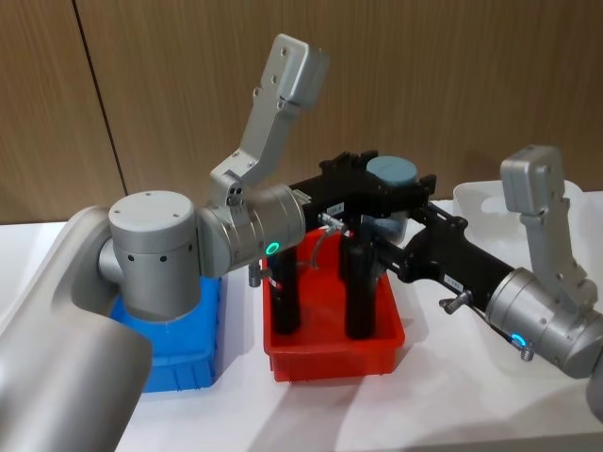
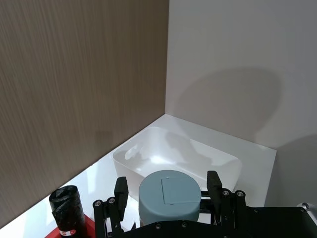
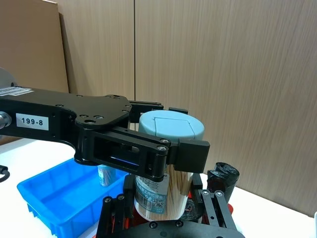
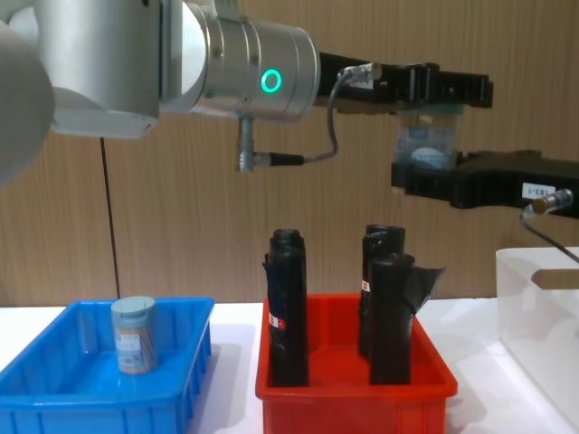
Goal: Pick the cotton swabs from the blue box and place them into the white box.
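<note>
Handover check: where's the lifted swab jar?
Chest view: the clear plastic swab jar with blue-grey lid hangs right of centre above the red plastic bin, in the right gripper, left gripper at its lid.

Lab-style test station: wood-panel wall (image 1: 170,75), white table (image 1: 424,405), blue box (image 4: 90,407), red bin (image 4: 353,407), white box (image 4: 543,334) lined up.

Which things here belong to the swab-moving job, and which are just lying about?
Job:
cotton swab jar held in the right gripper
second jar in the blue box
white box
left gripper at the held jar's lid

Lying about:
red bin
black rolls standing in it
</note>
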Motion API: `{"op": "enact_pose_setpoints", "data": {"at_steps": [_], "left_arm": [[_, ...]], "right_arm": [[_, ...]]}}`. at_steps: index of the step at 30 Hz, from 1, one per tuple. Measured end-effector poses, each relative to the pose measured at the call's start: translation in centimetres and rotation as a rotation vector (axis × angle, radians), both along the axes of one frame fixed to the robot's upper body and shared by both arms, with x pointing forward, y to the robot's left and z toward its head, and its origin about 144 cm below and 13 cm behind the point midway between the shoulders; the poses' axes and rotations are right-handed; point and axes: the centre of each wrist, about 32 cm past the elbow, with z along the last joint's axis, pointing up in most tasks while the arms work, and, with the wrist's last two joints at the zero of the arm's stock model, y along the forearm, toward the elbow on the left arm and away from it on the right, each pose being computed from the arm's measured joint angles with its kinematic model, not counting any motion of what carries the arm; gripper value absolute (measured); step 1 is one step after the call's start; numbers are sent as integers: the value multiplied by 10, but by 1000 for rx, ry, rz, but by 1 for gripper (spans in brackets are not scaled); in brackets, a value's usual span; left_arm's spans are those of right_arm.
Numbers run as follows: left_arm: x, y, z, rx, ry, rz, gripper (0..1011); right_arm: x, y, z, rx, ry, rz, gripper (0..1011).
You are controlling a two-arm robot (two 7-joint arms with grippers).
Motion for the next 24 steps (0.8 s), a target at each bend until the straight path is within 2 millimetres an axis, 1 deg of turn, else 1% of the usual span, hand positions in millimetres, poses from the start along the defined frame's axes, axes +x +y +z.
{"op": "enact_pose_setpoints", "data": {"at_steps": [11, 19, 24], "left_arm": [[0, 0, 0, 0, 0, 0, 1004], [0, 0, 0, 0, 0, 0, 1004], [0, 0, 0, 0, 0, 0, 1004]], "right_arm": [[-1, -2, -6, -1, 14, -20, 668], [-3, -9, -15, 2, 40, -56, 668], [-4, -17, -21, 3, 58, -98, 668]]}}
